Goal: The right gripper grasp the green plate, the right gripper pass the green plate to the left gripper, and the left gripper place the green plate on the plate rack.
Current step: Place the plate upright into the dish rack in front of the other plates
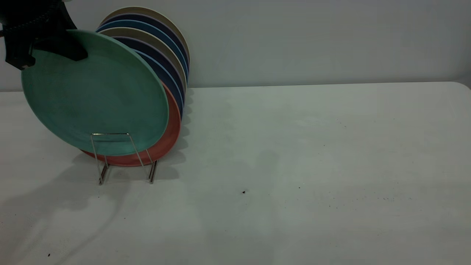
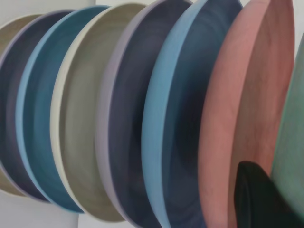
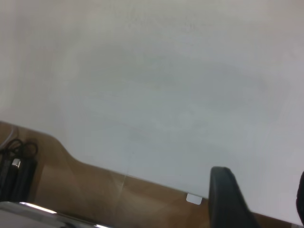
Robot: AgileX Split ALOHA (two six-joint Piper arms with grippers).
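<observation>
You are looking at a late stage — the grasp and the hand-over appear done, and only the seating and release are left. The white surface point(image 1: 294, 165) is carrying the plate rack point(image 1: 125, 158), which is filling with upright plates. Directly below your left claw point(image 1: 51, 46), the green plate point(image 1: 95, 95) is hanging tilted at the front of the row, just in front of the salmon-pink plate point(image 1: 171, 136); its lower edge is sitting behind the front wire loop, though I cannot tell if it is resting in a slot. The left claw is pinching the plate's upper rim. Your right claw point(image 3: 259, 199) is idling far off over bare surface — fingers spread, holding nothing.
</observation>
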